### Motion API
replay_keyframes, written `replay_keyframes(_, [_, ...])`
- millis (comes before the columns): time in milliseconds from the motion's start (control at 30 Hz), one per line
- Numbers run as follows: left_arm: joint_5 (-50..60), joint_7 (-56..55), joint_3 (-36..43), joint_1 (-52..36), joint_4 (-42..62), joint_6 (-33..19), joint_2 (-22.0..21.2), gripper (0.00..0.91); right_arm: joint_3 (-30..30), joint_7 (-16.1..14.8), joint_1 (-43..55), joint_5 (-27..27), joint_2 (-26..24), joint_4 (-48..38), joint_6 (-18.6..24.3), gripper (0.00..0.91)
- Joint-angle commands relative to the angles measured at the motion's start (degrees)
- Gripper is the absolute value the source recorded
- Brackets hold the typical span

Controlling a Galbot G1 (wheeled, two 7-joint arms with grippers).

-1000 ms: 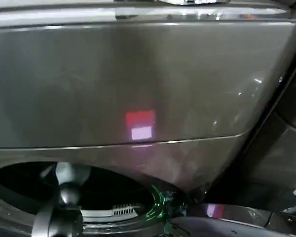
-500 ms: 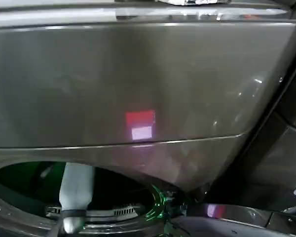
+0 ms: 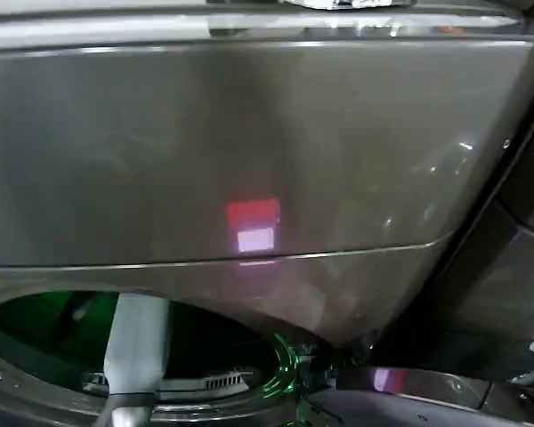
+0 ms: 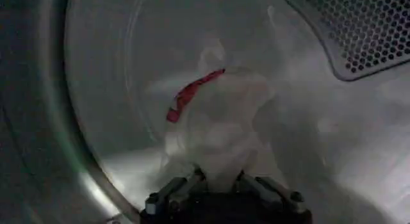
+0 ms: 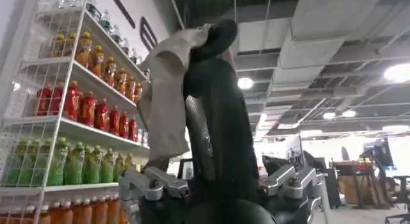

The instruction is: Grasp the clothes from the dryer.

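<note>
Dryer (image 3: 249, 151): dark bronze-grey front panel spans my head view, the round porthole opening at the near left, with my left arm (image 3: 138, 347) reaching in through it and open rim on both sides. Left hand (image 4: 218, 184): inside the drum, fingers closed on the clothes (image 4: 221, 126), a whitish bundle with a red strip, drum wall (image 4: 102, 84) close around. Right hand (image 5: 221, 187): raised outside, fingers spread around a dark upright piece draped in pale fabric.

My head view cuts the dryer (image 3: 249, 151) off at the left and bottom, its porthole almost wholly in the frame. My left fingers (image 4: 186, 184) are buried under the clothes (image 4: 221, 126), tips unseen.
</note>
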Motion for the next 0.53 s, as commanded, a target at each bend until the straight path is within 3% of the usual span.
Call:
replay_keyframes(33, [-0.8,0.0,0.1,0.2,-0.3,0.1,0.0,0.0,0.6,0.8,0.2,-0.2,-0.1,0.7,-2.8,0.907])
replay_keyframes(533, [-0.8,0.4,0.2,0.1,0.6,-0.3,0.1,0.0,2.0,2.4,0.3,-1.2,-0.6,1.2,-6.0,0.907])
